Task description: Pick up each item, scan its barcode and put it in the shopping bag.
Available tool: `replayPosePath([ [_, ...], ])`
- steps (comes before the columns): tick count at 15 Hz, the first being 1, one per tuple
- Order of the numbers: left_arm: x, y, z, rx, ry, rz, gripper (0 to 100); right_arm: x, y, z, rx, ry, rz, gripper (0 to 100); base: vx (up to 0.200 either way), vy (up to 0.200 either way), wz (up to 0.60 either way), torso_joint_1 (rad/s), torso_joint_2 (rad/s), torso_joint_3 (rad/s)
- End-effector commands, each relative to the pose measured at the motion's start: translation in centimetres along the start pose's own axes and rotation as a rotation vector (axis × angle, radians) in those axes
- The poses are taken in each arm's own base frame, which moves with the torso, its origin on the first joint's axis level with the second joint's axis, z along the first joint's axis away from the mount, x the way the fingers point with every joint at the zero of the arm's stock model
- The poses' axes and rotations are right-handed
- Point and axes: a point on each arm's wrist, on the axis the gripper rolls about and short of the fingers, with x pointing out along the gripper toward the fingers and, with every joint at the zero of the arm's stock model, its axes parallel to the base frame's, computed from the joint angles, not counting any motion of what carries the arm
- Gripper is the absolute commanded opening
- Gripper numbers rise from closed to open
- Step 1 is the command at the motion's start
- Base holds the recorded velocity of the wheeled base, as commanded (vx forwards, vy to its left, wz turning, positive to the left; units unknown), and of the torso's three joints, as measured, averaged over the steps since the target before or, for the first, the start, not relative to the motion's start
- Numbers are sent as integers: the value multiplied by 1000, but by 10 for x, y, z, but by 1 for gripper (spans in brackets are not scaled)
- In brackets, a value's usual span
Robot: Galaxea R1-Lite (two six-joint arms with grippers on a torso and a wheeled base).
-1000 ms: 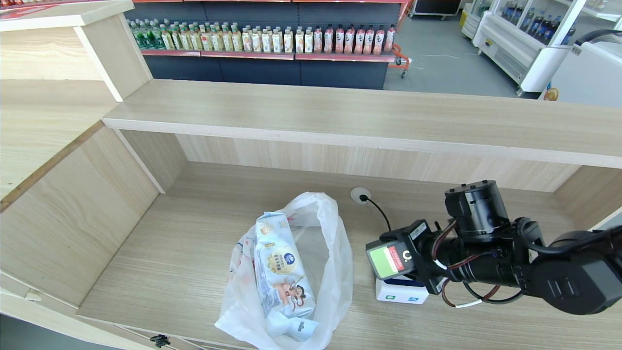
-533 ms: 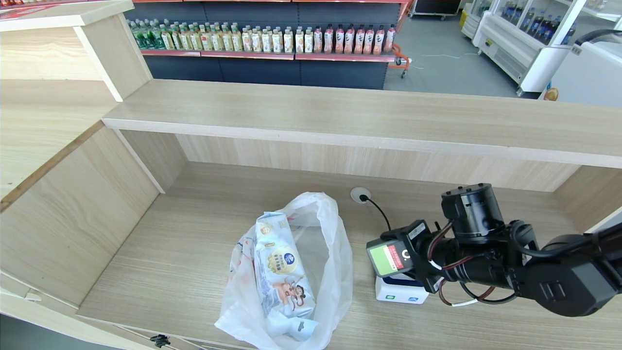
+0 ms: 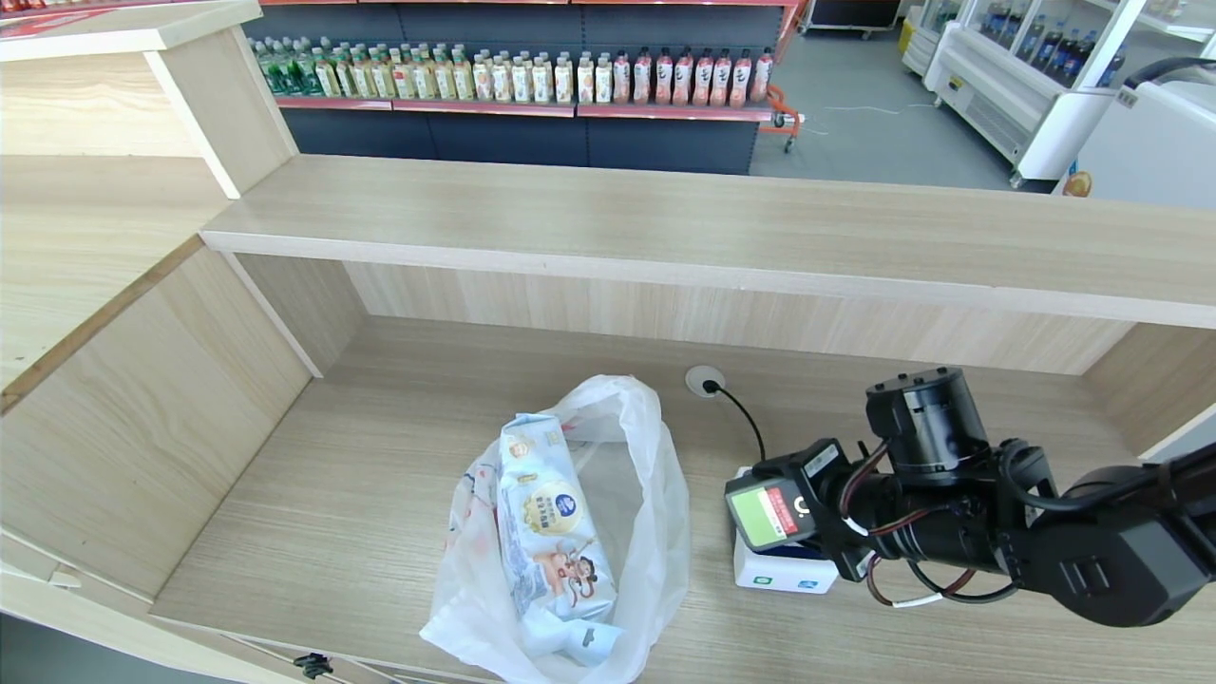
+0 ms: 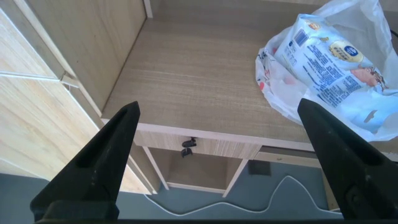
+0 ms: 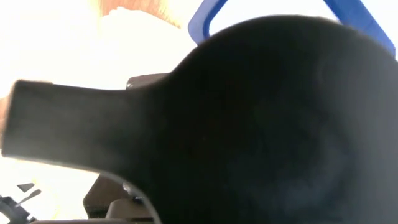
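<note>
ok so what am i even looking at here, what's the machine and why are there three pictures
It is a two-armed robot at a shop checkout. The wide picture comes from a camera on its head, the other two from cameras on its wrists. On the wooden counter lies a white shopping bag with a pale blue packet in it, and beside it a white scanner. The right claw holds a small box with a green and red face over the scanner. The left claw is open and empty, by the counter's front edge.
</note>
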Motion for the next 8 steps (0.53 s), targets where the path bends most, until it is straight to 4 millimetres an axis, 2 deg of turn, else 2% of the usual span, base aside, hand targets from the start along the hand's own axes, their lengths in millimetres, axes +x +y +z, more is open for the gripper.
replayPosePath([
  [1,0,0,0,0,0,-1,100,-11,4,0,-36,-5,30,0,0,0,0,0,0,0],
  [3,0,0,0,0,0,0,100,-44,15,3,-207,-60,116,0,0,0,0,0,0,0],
  [4,0,0,0,0,0,0,100,-71,19,3,-374,-105,175,0,0,0,0,0,0,0],
  [5,0,0,0,0,0,0,100,-89,16,2,-522,-132,203,0,0,0,0,0,0,0],
  [6,0,0,0,0,0,0,100,-118,5,-1,-884,-193,219,0,0,0,0,0,0,0],
  [8,0,0,0,0,0,-1,100,-140,-16,-4,-1310,-250,169,0,0,0,0,0,0,0],
])
